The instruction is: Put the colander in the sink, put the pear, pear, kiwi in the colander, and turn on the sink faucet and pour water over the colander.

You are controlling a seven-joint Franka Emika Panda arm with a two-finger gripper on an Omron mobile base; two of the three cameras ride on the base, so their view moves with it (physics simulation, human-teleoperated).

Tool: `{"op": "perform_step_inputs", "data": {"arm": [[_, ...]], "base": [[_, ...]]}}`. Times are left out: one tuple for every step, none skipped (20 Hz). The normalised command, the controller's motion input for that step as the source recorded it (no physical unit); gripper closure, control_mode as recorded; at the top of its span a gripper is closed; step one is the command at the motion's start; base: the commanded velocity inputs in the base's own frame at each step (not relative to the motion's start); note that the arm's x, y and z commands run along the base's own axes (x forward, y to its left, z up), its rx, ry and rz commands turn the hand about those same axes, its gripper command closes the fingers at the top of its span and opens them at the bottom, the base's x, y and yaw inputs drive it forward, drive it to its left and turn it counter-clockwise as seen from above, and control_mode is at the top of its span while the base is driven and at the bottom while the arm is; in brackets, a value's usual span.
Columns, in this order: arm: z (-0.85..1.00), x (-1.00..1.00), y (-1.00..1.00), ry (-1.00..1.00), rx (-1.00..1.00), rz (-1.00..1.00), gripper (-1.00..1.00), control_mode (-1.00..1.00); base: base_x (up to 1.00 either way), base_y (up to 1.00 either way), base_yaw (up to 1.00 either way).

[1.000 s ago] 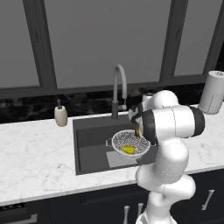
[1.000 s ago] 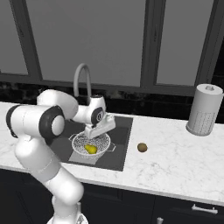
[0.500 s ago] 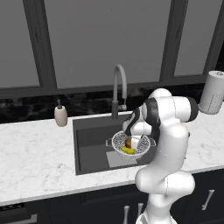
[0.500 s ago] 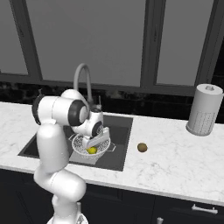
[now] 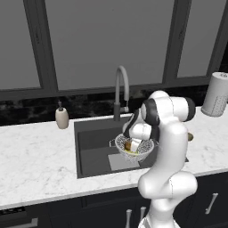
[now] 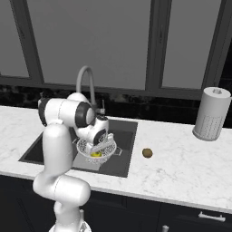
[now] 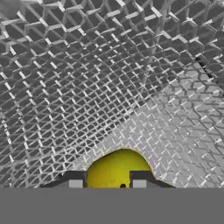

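Since a second ago the gripper (image 7: pixel 107 183) has dipped into the colander (image 5: pixel 133 149) in the sink (image 5: pixel 91 147). Its jaws stand slightly apart around a yellow pear (image 7: pixel 117 168) — whether they grip it cannot be told. A kiwi (image 6: pixel 147 153) lies on the counter (image 6: pixel 190 167) near the sink's right edge.

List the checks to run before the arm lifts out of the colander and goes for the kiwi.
1. Colander in sink: ok.
2. Pear lies in colander, between the fingers: ok.
3. Fingers let go of pear: cannot tell.
4. Second pear in colander: cannot tell, the hand hides it.
5. Kiwi on counter, right of sink, nothing beside it: ok.
6. Faucet spout dry: ok.
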Motion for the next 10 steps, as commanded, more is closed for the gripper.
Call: {"op": "perform_step_inputs", "data": {"arm": [[0.43, -0.03, 0.00, -0.17, 0.19, -0.03, -1.00, -1.00], [0.69, -0.23, 0.00, -0.22, 0.22, -0.02, -1.00, -1.00], [0.84, -0.24, 0.00, -0.14, 0.18, 0.00, -1.00, -1.00], [0.96, -0.15, 0.00, -0.09, 0.15, 0.00, -1.00, -1.00], [1.00, -0.06, 0.00, -0.04, 0.12, 0.00, -1.00, -1.00], [1.00, -0.04, 0.00, -0.04, 0.11, 0.00, -1.00, -1.00], [1.00, -0.04, 0.00, -0.05, 0.11, -0.02, -1.00, -1.00], [1.00, -0.13, 0.00, -0.05, 0.11, -0.03, -1.00, -1.00], [1.00, -0.23, 0.00, -0.08, 0.12, -0.05, -1.00, -1.00], [1.00, -0.29, 0.00, -0.10, 0.13, -0.06, -1.00, -1.00]], "base": [[0.00, 0.00, 0.00], [0.00, 0.00, 0.00], [0.00, 0.00, 0.00], [0.00, 0.00, 0.00], [0.00, 0.00, 0.00], [0.00, 0.00, 0.00], [0.00, 0.00, 0.00], [0.00, 0.00, 0.00], [0.00, 0.00, 0.00], [0.00, 0.00, 0.00]]}}
